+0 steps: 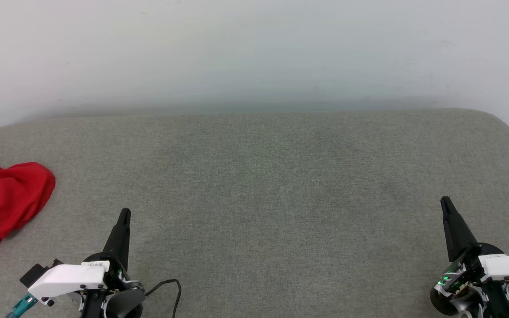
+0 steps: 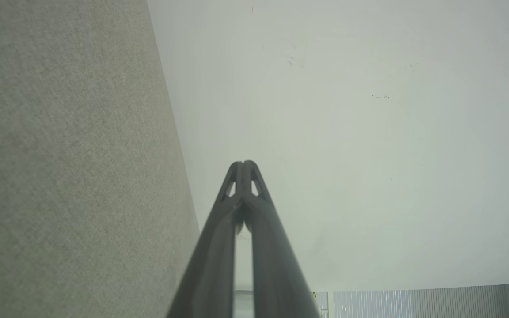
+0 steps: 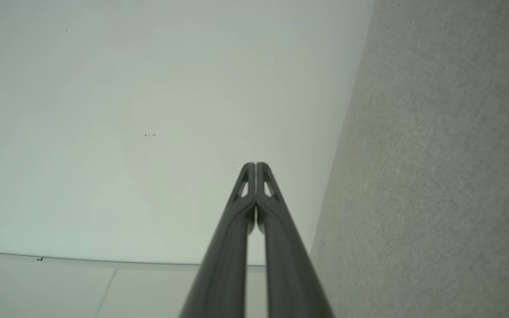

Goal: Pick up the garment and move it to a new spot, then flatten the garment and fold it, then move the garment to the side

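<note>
The garment (image 1: 5,201) lies crumpled at the far left edge of the grey padded surface (image 1: 263,185), red with a bit of white cloth at its top; part of it runs out of the head view. My left gripper (image 1: 124,213) rests low at the lower left, shut and empty, a short way right of the garment and apart from it. My right gripper (image 1: 445,202) rests at the lower right, also shut and empty. In the left wrist view the fingertips (image 2: 243,165) touch each other. In the right wrist view the fingertips (image 3: 255,166) are pressed together too.
A pale wall (image 1: 254,53) rises right behind the grey surface. A black cable (image 1: 168,285) loops on the surface beside my left wrist. The surface has rounded far corners.
</note>
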Tool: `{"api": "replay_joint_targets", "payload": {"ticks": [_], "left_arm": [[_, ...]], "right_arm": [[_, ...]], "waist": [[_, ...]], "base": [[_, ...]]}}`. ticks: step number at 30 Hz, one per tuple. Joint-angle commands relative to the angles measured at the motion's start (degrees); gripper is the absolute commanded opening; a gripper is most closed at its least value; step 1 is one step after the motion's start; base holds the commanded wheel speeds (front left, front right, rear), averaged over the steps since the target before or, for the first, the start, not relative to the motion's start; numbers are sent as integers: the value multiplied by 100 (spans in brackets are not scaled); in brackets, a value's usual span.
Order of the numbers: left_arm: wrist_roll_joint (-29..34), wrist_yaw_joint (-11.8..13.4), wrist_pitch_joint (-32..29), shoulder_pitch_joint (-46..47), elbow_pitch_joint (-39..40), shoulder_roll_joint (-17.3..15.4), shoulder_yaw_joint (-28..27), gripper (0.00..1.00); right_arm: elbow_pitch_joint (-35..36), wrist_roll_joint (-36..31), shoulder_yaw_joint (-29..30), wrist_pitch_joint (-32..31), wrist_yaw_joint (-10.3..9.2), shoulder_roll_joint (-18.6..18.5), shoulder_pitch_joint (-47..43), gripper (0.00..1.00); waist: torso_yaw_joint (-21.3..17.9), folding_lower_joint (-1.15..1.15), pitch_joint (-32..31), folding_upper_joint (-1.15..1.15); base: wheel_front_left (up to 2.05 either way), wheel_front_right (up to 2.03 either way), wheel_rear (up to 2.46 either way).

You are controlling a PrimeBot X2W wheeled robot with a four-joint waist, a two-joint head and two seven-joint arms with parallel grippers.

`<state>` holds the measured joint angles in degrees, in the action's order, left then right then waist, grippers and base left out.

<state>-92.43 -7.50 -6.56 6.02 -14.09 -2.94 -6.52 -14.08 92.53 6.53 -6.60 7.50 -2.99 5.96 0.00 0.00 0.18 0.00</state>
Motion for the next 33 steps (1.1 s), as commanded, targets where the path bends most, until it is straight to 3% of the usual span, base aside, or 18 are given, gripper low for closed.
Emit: {"api": "replay_joint_targets", "payload": {"ticks": [1,27,28,33], "left_arm": [[15,-10,-17,56,-2,6,-17,0],[16,-10,-16,56,-2,5,-18,0],[0,0,-1,0,0,1,0,100],[6,1,40,-168,-159,27,42,100]], "right_arm": [[-4,-31,5,-10,-2,18,68,0],[-3,-28,2,-7,-2,18,68,0],[0,1,0,0,0,0,0,100],[-172,-10,-15,31,-1,9,-175,100]], "waist": [[0,0,0,0],[0,0,0,0],[0,0,0,0],[0,0,2,0]], "base": [[0,0,0],[0,0,0],[0,0,0],[0,0,0]]}}
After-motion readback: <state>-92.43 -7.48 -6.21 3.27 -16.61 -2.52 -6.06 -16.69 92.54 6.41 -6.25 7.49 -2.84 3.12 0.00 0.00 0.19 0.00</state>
